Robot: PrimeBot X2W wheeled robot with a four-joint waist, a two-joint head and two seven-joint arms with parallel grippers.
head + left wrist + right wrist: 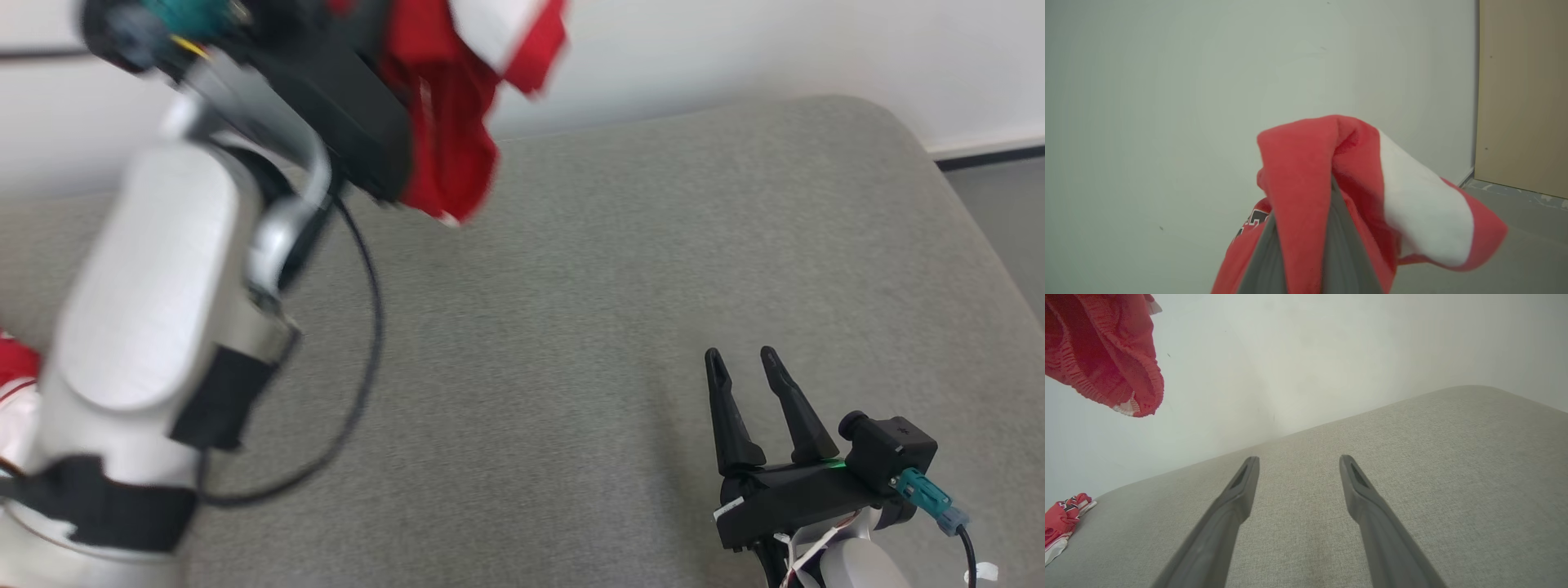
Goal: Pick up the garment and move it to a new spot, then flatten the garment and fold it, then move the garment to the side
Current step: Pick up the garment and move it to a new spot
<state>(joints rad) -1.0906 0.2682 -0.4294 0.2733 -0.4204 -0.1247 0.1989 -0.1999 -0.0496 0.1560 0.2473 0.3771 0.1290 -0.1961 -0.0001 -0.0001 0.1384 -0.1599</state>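
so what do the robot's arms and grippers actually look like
The left arm is a glossy white shell with black bands and a loose black cable. The right gripper has two long, tapered dark fingers on a black body, with a small green light and a teal connector.

At the left of the frame the left arm (139, 302) is a glossy white shell with black bands, a silver joint and a looping black cable (380, 318). Lower right, the right gripper (741, 353) has 2 tapered dark fingers (727, 416) on a black body, a green light (834, 464), a black camera block (894, 445) and a teal plug (927, 494).
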